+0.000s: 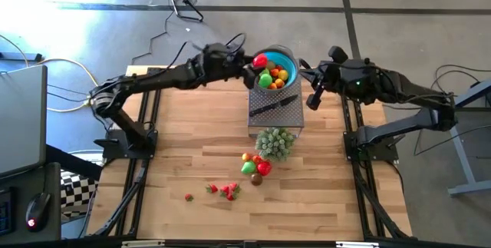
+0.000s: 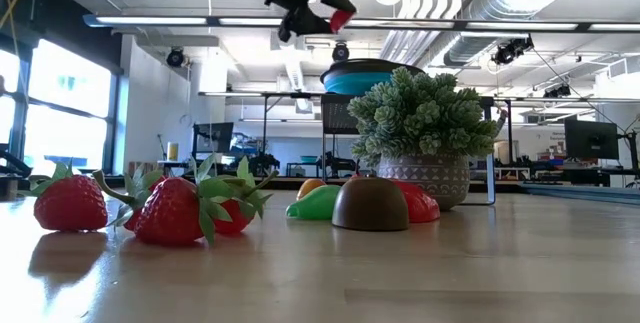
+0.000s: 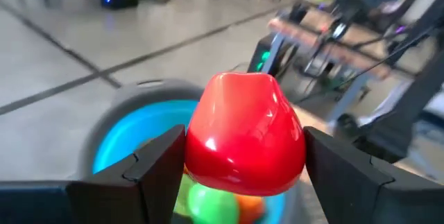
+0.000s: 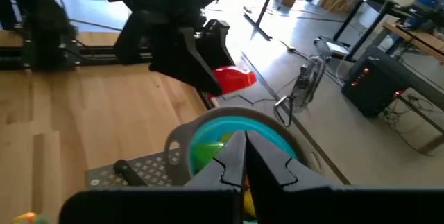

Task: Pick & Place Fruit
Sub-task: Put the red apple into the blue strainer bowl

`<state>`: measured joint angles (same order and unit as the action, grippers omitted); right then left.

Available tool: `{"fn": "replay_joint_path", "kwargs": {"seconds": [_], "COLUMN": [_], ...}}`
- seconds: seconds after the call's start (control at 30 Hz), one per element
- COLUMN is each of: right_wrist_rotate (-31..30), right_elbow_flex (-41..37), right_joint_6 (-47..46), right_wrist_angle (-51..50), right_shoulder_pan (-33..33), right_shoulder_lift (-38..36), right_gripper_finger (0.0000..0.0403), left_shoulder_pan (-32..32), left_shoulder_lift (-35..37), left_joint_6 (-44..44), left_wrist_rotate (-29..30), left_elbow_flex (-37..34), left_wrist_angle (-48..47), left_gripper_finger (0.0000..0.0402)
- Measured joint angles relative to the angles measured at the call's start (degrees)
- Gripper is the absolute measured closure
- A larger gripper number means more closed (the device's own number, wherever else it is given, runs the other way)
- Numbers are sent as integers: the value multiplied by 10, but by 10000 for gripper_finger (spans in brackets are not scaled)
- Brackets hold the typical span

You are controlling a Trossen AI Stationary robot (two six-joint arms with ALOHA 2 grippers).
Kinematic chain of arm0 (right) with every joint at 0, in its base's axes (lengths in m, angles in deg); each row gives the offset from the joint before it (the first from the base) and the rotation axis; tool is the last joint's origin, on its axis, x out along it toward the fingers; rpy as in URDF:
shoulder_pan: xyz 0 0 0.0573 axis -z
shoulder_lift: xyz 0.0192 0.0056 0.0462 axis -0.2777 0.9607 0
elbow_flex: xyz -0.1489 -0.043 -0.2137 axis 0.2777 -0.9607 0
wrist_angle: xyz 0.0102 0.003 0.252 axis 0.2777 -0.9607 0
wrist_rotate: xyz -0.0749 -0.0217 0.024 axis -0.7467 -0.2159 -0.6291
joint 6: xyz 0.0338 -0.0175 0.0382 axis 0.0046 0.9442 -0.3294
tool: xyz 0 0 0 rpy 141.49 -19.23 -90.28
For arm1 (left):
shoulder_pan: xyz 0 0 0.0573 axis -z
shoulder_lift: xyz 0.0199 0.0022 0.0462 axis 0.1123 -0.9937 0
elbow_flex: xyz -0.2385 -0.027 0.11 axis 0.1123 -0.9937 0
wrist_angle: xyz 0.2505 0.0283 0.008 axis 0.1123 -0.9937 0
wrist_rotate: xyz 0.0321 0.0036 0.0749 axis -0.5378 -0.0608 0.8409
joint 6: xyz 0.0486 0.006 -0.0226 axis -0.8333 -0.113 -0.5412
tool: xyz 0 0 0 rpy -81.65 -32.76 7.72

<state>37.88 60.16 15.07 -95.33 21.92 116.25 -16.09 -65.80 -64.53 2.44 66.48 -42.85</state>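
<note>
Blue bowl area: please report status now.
Left gripper holding red fruit, above blue bowl. Right gripper shut, empty, beside bowl. Nothing blocks the drop.

My matt black left gripper (image 3: pixel 243 172) clamps a glossy, smooth red plastic fruit (image 3: pixel 244 139) with bright highlights. The blue bowl (image 4: pixel 239 130) looks smooth plastic within a grey rim. The table (image 1: pixel 184 148) is pale planked wood with a satin sheen. Strawberries (image 2: pixel 175 210) show dimpled, shiny skins.
</note>
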Motion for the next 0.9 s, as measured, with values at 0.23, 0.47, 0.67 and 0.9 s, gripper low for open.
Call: {"fn": "replay_joint_path", "kwargs": {"seconds": [0.23,0.47,0.67,0.9], "right_wrist_rotate": [2,0,0,0], "right_elbow_flex": [0,0,0,0], "right_joint_6": [-9,-35,-40,-40], "right_wrist_angle": [-20,-59,-64,-65], "right_shoulder_pan": [19,30,30,30], "right_shoulder_lift": [0,1,1,1], "right_gripper_finger": [398,398,398,398], "left_shoulder_pan": [-12,-11,-11,-11], "left_shoulder_lift": [-64,-98,-100,-100], "left_joint_6": [-33,-46,-46,-42], "left_wrist_rotate": [2,1,2,1], "left_elbow_flex": [106,131,131,131], "left_wrist_angle": [-96,-93,-97,-110], "left_gripper_finger": [144,144,144,144]}}
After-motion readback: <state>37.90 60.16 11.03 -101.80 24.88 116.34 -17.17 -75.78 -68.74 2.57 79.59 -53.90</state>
